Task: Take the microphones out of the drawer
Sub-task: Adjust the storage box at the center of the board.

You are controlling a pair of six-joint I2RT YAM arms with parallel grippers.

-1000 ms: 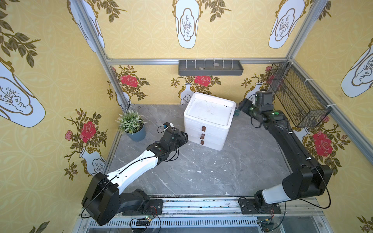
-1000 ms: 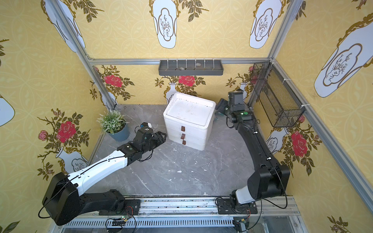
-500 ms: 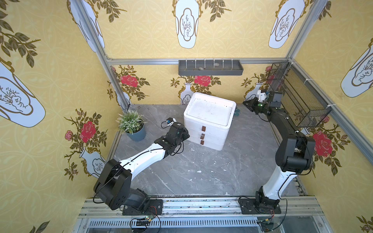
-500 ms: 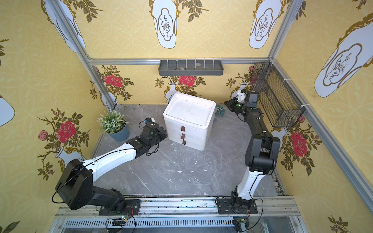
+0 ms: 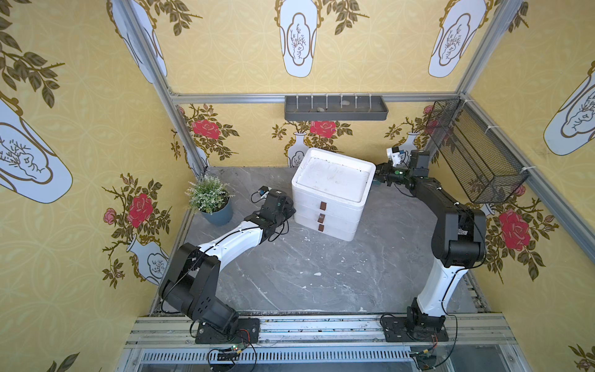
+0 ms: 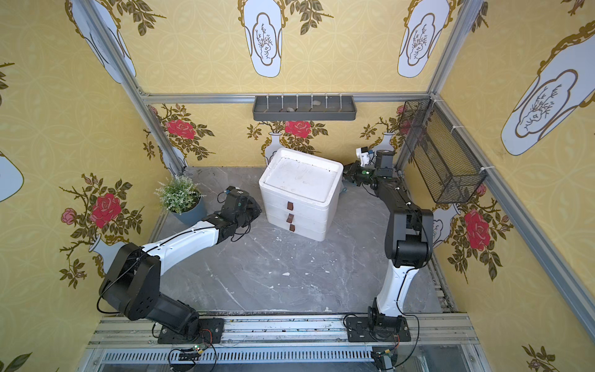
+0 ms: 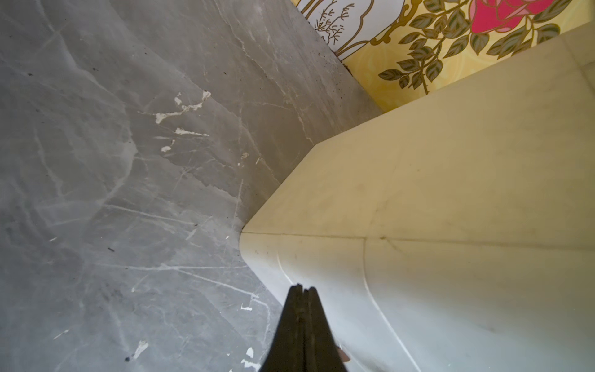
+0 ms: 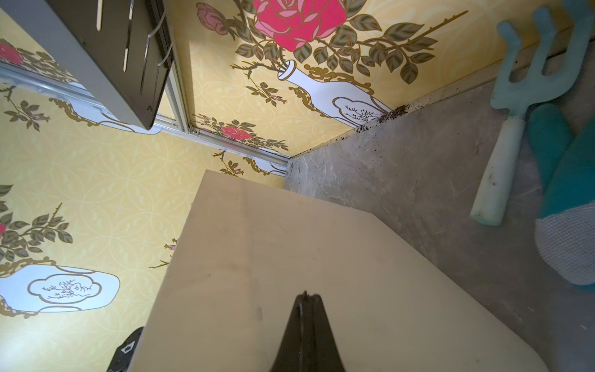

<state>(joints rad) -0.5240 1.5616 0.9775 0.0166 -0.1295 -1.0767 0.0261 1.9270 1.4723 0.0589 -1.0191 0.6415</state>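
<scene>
Drawers of the white foam three-drawer chest [image 5: 333, 193] all sat shut. The microphone was therefore out of sight, presumably inside one of them, though which one could not be told. The left end effector [image 7: 302, 290] was closed on nothing, with its tips at the chest's lower front-left corner, touching it or just short of it. The right end effector [image 8: 306, 295], also closed and empty, sat at the chest's right side. It was near a turquoise hand rake [image 8: 528, 80] and a teal glove [image 8: 566, 180] lying on the grey marbled surface [image 5: 322, 267].

The step in hand seemed to be turning the chest with the closed end effectors so that its drawers faced the left arm. To open a drawer afterwards, the right arm would serve as a brace, since light foam would likely slide when tugged. The left would part its jaws, pinch one small brown handle tab [image 5: 323, 205] squarely, and draw straight out along the drawer's run. A skewed pull might jam the drawer or tear the foam.

Compared with a second earlier, the chest had shifted very slightly to the left, and both end effectors had moved several centimetres, the left only slightly nearer the corner. Both arms had folded up. Their elbows, formerly low and out toward the front rail, now stood raised and drawn in. Both pairs of jaws had closed within that second.
</scene>
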